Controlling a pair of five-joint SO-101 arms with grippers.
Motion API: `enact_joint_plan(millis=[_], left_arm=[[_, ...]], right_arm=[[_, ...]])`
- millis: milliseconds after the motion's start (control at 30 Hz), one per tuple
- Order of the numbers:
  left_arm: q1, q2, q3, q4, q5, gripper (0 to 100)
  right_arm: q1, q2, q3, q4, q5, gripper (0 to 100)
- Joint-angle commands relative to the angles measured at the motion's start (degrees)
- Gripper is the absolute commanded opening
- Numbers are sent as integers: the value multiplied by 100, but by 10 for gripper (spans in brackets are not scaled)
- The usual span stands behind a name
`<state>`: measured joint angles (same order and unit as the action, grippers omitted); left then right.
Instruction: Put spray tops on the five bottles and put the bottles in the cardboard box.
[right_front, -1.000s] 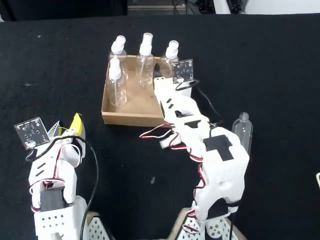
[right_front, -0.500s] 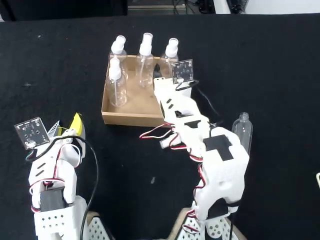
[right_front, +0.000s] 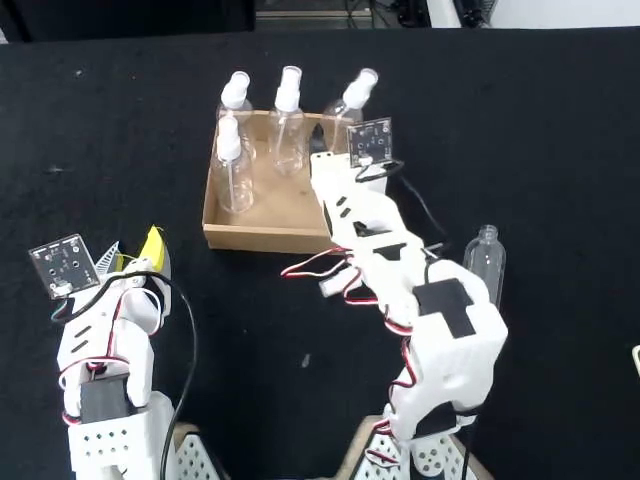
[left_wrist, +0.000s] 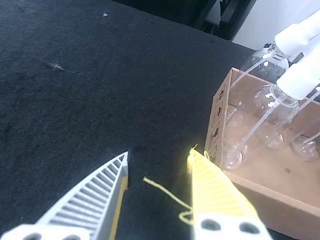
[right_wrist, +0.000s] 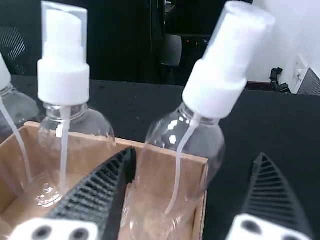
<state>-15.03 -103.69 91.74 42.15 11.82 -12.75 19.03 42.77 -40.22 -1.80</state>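
- The cardboard box is sitting on the black table, toward 11 o'clock from the middle of the high view, with its open side facing up
- Four bottles are standing inside it, each one capped in white
- The corner bottle is standing upright in the box's 11 o'clock corner
- The middle bottle is standing upright at 12 o'clock along the far wall
- The front bottle is standing upright against the 9 o'clock wall
- The leaning bottle is occupying the box's 1 o'clock corner, tipping so that its spray top is pointing toward 1 o'clock
- The right gripper is reaching into that corner with its black claw spread wide, one finger on each side of the leaning bottle; I cannot tell whether either finger is touching the clear body
- The uncapped bottle is standing upright on the table at 3 o'clock, well apart from the box and just beside the right arm's white housing
- The left gripper is hovering over the table at 8 o'clock, near the box's 7 o'clock corner but apart from it
- Its claw is gaping and gripping nothing, one finger grey and the other yellow
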Motion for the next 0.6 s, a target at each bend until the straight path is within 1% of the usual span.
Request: enact_joint_plan(millis=[0, 267, 567], left_arm=[[-31, -88, -66, -123, -44, 173], [-31, -88, -66, -123, -44, 173], [-57, -88, -66, -123, -44, 173]], right_arm=[[-62, -391, -31, -35, 9, 328], [-62, -374, -4, -26, 9, 326], [-62, 295, -435, -53, 44, 326]])
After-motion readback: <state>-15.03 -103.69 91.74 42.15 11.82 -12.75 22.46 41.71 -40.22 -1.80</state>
